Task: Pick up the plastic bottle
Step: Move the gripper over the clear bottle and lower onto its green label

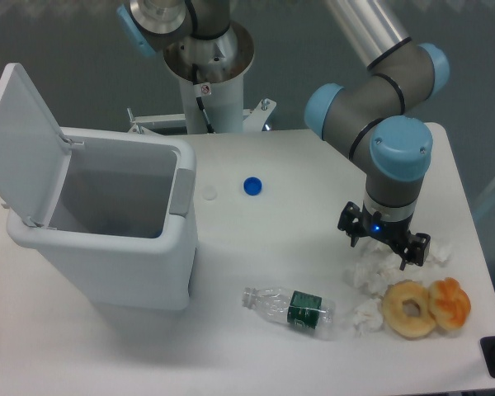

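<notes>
A: What's biggest on the table (313,165)?

B: The bin (107,231), at nine o'clock, with its lid (21,140) swung up and back. Next comes the arm (379,107), reaching in from twelve towards three o'clock.

A: And the gripper (385,243)?

B: It hangs at about four o'clock, pointing down over a tissue wad (371,271). The fingers are seen from above and mostly hidden under the wrist, so I cannot tell how far apart they stand. Nothing shows between them.

A: Where is the bottle (290,308)?

B: Lying on its side at six o'clock, neck towards the bin, green label near its base end. It is apart from the gripper, down and towards seven o'clock from it.

A: Smaller things?

B: Two doughnuts (426,307) touching each other at five o'clock, another wad (366,316) between them and the bottle, and a blue cap (252,186) near the centre.
</notes>
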Controlling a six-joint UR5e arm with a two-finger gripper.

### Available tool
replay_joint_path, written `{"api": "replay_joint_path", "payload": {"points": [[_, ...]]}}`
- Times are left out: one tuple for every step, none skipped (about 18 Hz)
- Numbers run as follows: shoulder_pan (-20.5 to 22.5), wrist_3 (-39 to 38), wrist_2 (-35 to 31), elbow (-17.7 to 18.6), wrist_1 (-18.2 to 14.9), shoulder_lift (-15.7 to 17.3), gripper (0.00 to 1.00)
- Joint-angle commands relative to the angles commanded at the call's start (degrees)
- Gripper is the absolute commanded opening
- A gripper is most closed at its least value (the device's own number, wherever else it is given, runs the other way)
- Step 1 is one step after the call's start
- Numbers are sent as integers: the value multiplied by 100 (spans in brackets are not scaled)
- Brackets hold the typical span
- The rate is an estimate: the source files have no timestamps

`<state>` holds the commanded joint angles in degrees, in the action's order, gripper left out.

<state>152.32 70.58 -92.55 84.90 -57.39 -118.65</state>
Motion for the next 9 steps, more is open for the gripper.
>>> {"api": "replay_joint_path", "payload": {"points": [[-9,0,-52,26,0,9,100],[-26,0,-62,35,0,9,100],[-61,-26,-70,35,9,9,100],[-88,-166,-62,35,17,9,100],[-114,-489,-62,35,18,0,100],[-193,-1014,-62,35,26,-9,100],[-289,-1585,-62,35,35,-9,100],[-368,-2156,-62,27,44,-44,100],[-395,-2658,-62,9,44,-79,100]]}}
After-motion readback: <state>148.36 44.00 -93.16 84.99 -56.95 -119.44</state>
